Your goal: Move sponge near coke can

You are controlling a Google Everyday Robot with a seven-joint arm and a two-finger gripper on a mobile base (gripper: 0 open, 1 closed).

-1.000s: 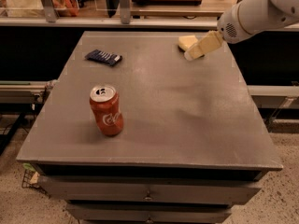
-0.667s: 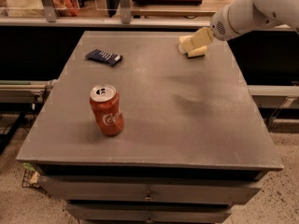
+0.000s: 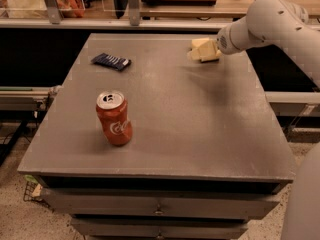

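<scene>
The pale yellow sponge (image 3: 211,58) lies at the far right of the grey table (image 3: 190,119). My gripper (image 3: 202,49) is down at the sponge, reaching in from the right on the white arm (image 3: 265,24), and it overlaps the sponge in the camera view. The red coke can (image 3: 114,118) stands upright at the table's front left, far from the sponge and the gripper.
A flat dark blue packet (image 3: 111,61) lies at the far left of the table. Drawers sit under the table's front edge. A shelf with posts and clutter runs behind the table. A white robot part shows at the bottom right corner.
My arm has swung down and left, bringing the gripper lower at the sponge. The sponge, the can and the packet have not moved.
</scene>
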